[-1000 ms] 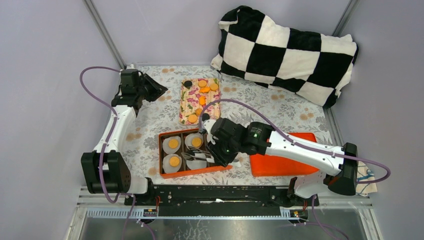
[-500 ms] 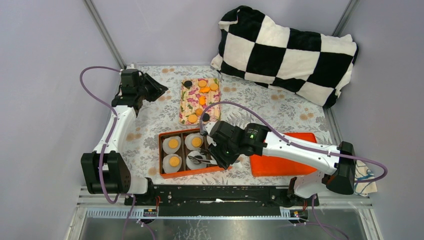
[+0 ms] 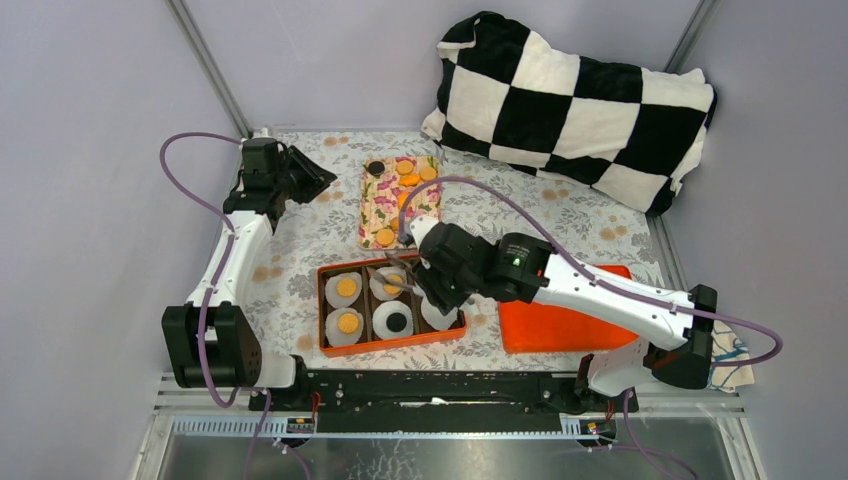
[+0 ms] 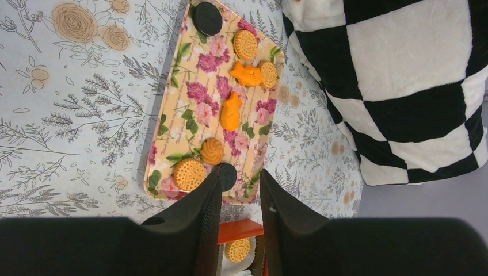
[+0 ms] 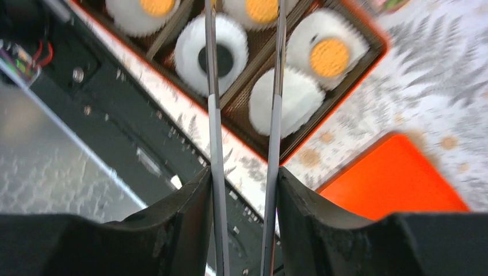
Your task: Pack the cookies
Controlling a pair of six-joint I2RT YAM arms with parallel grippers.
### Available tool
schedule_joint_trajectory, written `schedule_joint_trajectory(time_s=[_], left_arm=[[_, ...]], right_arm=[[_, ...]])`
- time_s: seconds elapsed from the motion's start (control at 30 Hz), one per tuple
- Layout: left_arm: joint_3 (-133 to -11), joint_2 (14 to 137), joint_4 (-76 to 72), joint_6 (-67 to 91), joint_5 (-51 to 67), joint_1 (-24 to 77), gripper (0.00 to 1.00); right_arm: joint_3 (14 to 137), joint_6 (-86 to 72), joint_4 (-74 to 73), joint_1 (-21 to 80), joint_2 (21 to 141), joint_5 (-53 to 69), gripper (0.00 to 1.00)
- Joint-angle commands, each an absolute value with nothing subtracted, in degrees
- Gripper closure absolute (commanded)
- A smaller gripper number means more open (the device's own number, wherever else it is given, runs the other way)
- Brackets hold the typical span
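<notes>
An orange box holds six white paper cups. Four cups hold orange cookies. The front middle cup holds a black cookie, which also shows in the right wrist view. The front right cup is empty. Several more orange and black cookies lie on a floral tray. My right gripper is shut on metal tongs, whose empty tips hang over the box's back row. My left gripper is open and empty, above the table left of the tray.
An orange lid lies right of the box, under my right arm. A black-and-white checkered cushion fills the far right corner. The table's front rail runs just below the box.
The tongs set the black cookie into the front middle cup, let go of it, and moved back toward the box's far side. The left arm has not moved.
</notes>
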State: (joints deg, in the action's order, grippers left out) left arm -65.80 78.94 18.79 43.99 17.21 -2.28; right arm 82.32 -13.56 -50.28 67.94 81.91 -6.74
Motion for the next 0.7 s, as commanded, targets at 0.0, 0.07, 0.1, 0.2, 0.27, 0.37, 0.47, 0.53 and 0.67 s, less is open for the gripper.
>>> schedule_joint_trajectory(time_s=[0.0, 0.07, 0.1, 0.2, 0.27, 0.37, 0.47, 0.53, 0.67], left_arm=[[-66.32, 77.61, 16.02, 43.50, 18.17, -2.01, 0.65], [-66.40, 77.88, 16.04, 43.46, 18.23, -1.94, 0.65], [-66.44, 78.01, 16.01, 43.42, 18.31, -1.93, 0.65], [-66.31, 78.13, 16.01, 43.20, 18.13, -1.93, 0.65], [-66.41, 78.27, 16.01, 43.09, 18.00, -1.84, 0.65], [-66.63, 78.59, 16.00, 42.98, 18.05, -1.85, 0.65], [-66.76, 79.13, 16.00, 42.98, 18.07, -1.78, 0.65], [-66.82, 79.44, 16.00, 42.85, 18.13, -1.78, 0.65], [-66.75, 80.07, 15.94, 42.89, 18.02, -1.76, 0.65]], right_arm=[[90.02, -10.54, -46.26, 67.87, 83.44, -20.44, 0.54], [92.04, -9.04, -44.76, 65.95, 85.79, -24.65, 0.56], [93.02, -8.51, -44.05, 64.04, 87.28, -25.25, 0.56], [95.14, -7.69, -40.74, 56.84, 91.62, -21.12, 0.56], [96.34, -7.35, -38.58, 52.43, 94.62, -18.81, 0.56], [100.12, -6.14, -37.10, 47.80, 100.26, -16.89, 0.57], [105.41, -5.51, -37.69, 44.87, 106.43, -14.00, 0.56], [108.05, -5.08, -37.85, 43.38, 110.56, -13.82, 0.56], [111.97, -5.40, -38.17, 40.01, 115.81, -11.75, 0.55]])
